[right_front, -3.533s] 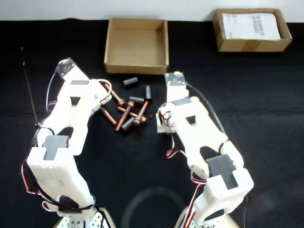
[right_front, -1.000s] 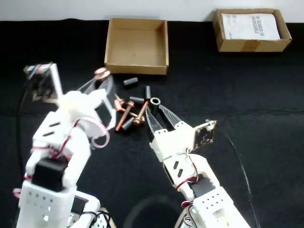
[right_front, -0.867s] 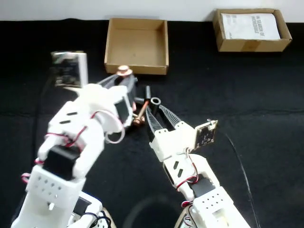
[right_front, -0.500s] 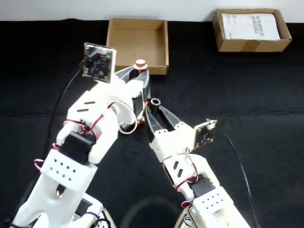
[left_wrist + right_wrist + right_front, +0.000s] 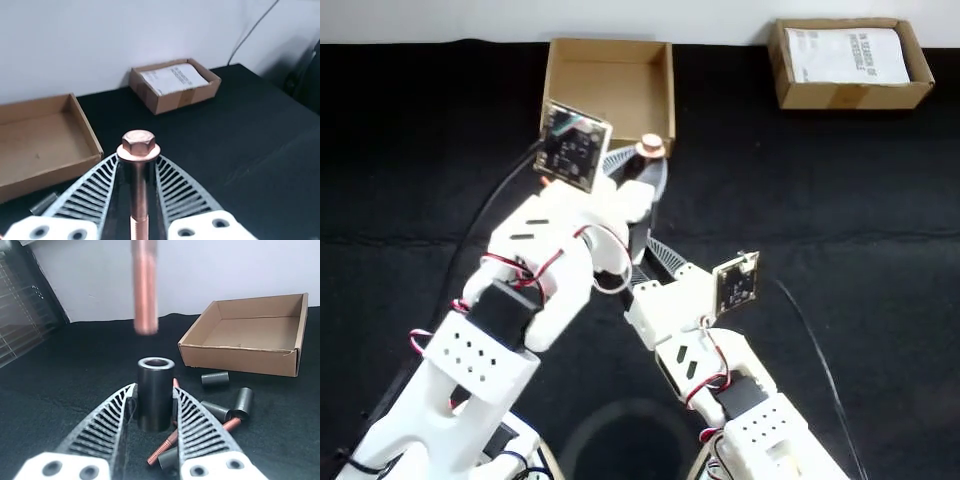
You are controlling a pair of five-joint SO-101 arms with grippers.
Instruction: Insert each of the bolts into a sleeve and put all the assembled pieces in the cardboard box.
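Looking at your left gripper, you see it clamped on a bolt, held upright with the hex head above the fingertips. Your right gripper is clamped on a sleeve, upright with its open end up. From the right wrist, the bolt's lower end hangs just above the sleeve, a little off its opening and apart from it. Loose sleeves and spare bolts lie on the table near the box.

Bright, even light — v. soft shadows
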